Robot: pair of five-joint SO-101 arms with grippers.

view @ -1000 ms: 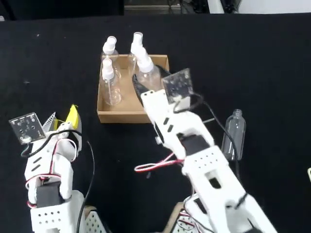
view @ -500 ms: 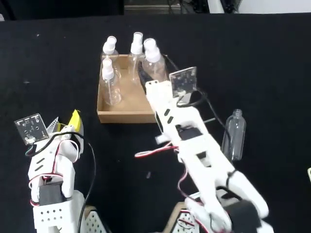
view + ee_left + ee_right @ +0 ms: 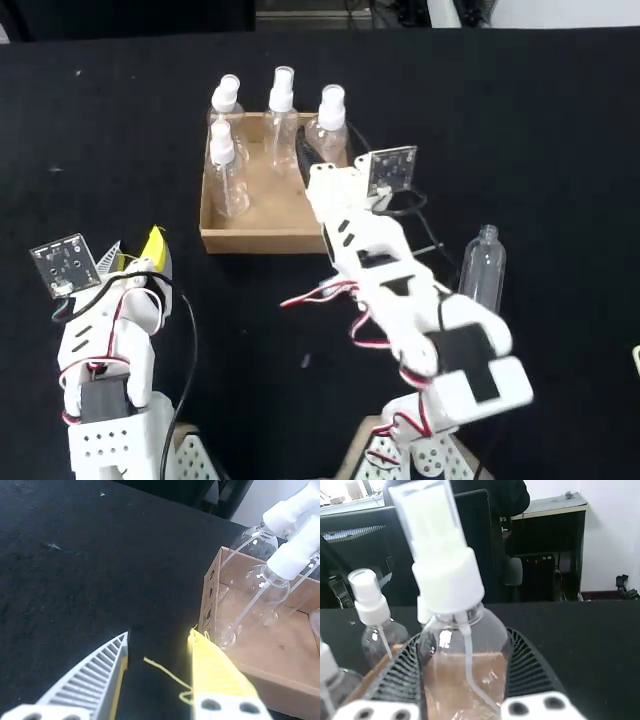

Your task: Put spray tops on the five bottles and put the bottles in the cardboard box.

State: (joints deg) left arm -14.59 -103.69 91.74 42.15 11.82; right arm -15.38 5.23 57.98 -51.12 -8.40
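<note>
Presently, right gripper stretched over cardboard box, clamping capped bottle, left gripper parted.

The right arm stretches farther across the cardboard box; the capped bottle clamped between its jaws, tilted over the box's near right part a second ago, now stands upright at the far right corner

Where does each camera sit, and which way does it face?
High view: fixed above the table, looking down on the box and both arms.
Left wrist view: on the left arm, looking past its open jaws toward the box.
Right wrist view: on the right arm, looking along its jaws, shut on a bottle.
Shared: all show capped bottles.
</note>
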